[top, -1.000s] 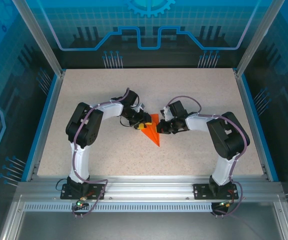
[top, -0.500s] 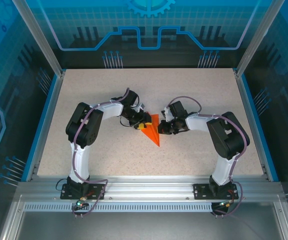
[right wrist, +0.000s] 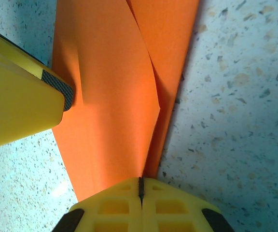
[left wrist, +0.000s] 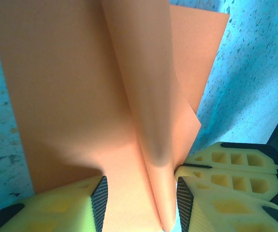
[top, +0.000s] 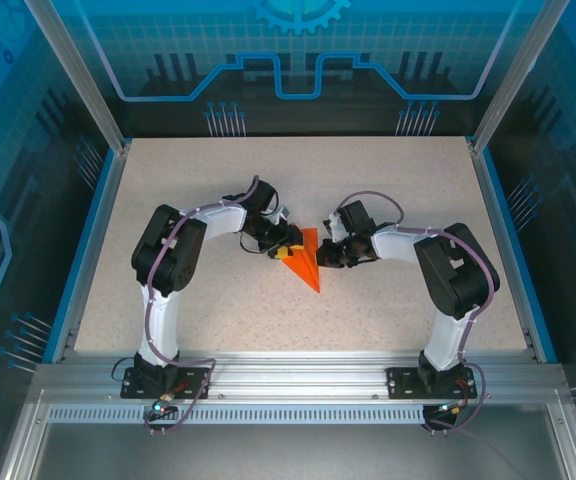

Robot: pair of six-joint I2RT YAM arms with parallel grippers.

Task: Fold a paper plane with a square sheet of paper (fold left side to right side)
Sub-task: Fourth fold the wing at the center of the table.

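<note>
Right now your paper plane [top: 309, 266] lies near the middle of the surface [top: 398, 190], a slim orange dart with its tip pointing toward the arm bases. Your left tool [left wrist: 139, 193] stands open astride it. The paper spans the gap between the fingers, and a raised, curled fold runs up beside one pad and touches it. Your right tool [right wrist: 139, 187] is closed, its two fingers meeting on the paper's edge and pinching it where a folded flap narrows. From above, the two tools flank the plane on either side, both right against it.
</note>
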